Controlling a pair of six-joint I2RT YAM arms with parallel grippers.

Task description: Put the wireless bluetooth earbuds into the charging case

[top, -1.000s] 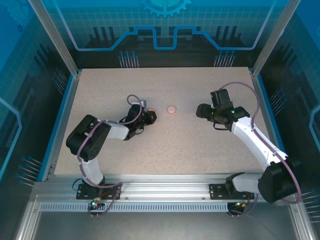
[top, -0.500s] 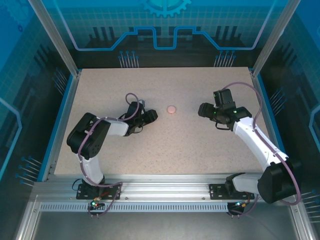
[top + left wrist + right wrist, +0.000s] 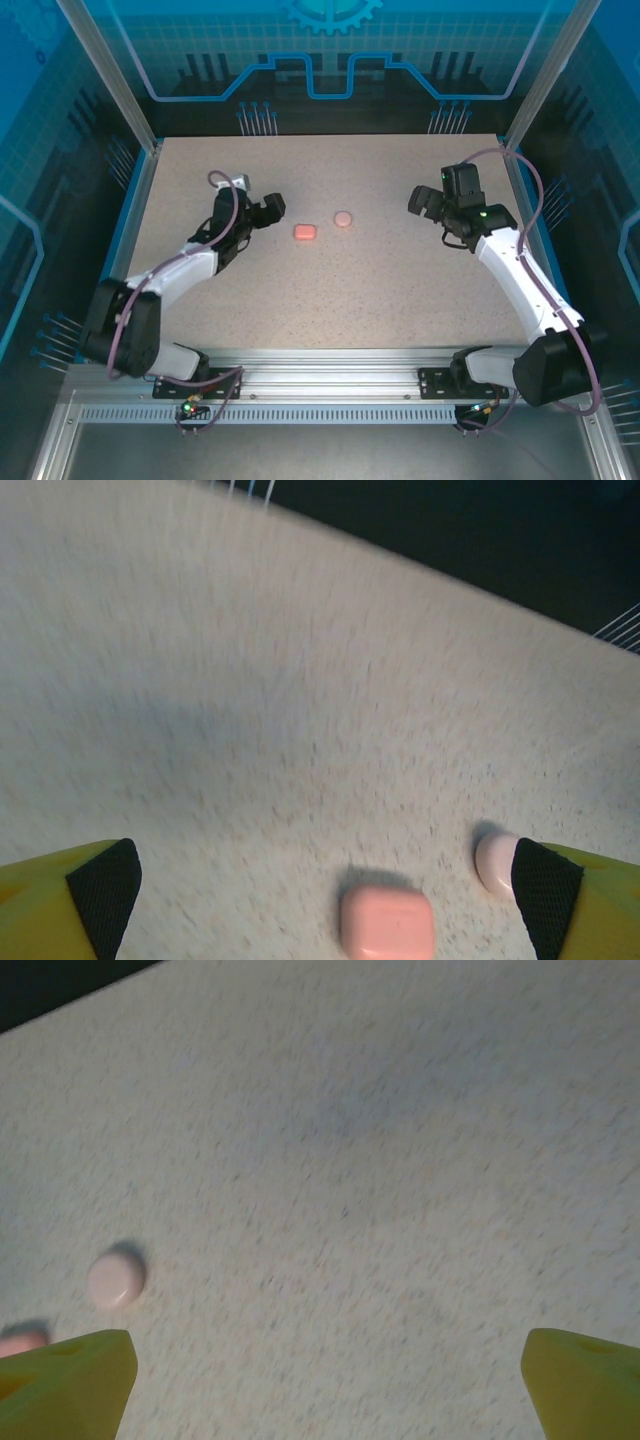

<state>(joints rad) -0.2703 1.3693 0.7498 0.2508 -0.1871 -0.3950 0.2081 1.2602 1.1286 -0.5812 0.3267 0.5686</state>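
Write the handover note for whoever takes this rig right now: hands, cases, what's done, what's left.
The left hand is open and empty, just left of the rounded-rectangular pink plastic case, not touching it.
The right hand is open and empty, to the right of the round pink plastic case.
Both cases look closed and lie side by side, apart, on the speckled tabletop.
Done: cannot tell whether the earbuds are inside.
Left: check each case and insert any missing earbuds.
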